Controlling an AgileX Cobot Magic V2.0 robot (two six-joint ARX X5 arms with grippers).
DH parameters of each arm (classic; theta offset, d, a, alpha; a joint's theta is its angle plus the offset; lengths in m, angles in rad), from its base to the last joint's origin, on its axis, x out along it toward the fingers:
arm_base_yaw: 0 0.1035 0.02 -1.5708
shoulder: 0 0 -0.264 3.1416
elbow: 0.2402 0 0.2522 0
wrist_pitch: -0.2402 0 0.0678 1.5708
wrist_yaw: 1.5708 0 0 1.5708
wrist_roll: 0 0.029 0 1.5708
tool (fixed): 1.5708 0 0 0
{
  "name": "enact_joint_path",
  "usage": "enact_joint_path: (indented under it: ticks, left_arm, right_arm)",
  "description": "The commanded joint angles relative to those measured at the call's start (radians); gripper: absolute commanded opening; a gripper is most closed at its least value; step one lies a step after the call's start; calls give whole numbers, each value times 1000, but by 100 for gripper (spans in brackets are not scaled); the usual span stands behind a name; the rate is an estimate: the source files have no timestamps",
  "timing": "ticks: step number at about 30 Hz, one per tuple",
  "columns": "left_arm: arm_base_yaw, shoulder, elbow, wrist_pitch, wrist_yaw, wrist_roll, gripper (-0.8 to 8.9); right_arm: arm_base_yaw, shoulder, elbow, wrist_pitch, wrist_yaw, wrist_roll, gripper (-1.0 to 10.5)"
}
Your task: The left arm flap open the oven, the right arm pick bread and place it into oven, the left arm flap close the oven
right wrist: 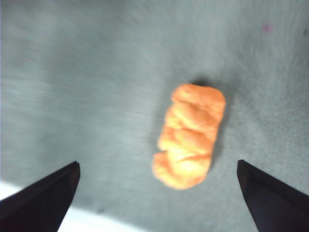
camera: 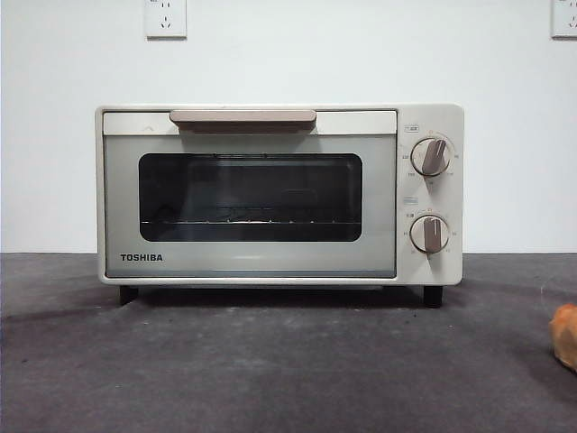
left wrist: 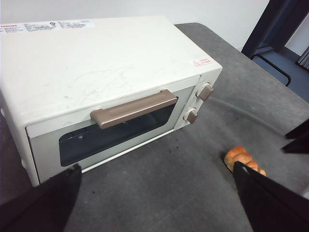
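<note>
Surfaces: painted metal, glass, felt-like cloth

The oven [camera: 270,194] looks smooth, satin cream, scuffed on top, with a glossy dark glass window [camera: 250,197]; the tabletop [camera: 270,370] is matt grey cloth; the bread [right wrist: 189,136] has a bumpy, dull-orange crust.

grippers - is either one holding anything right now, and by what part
Nothing is held. The left gripper is open above the table in front of the shut oven. The right gripper is open above the bread, which lies free on the table.
</note>
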Motion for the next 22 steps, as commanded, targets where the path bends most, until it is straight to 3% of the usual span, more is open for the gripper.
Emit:
enact_joint_path:
  ticks: [1, 13, 19, 22]
  left_arm:
    - [-4, 10, 21, 11, 2, -1, 501]
    - [-4, 10, 21, 11, 1, 0, 501]
    - [-4, 10, 21, 10, 1, 1, 501]
    - [-4, 11, 21, 10, 1, 2, 501]
  right_arm:
    - [24, 66, -23, 61, 32, 27, 519]
    - [147, 410, -32, 201, 210, 95, 519]
    - [183, 518, -32, 235, 213, 97, 510]
    - [187, 563, -32, 256, 213, 97, 443]
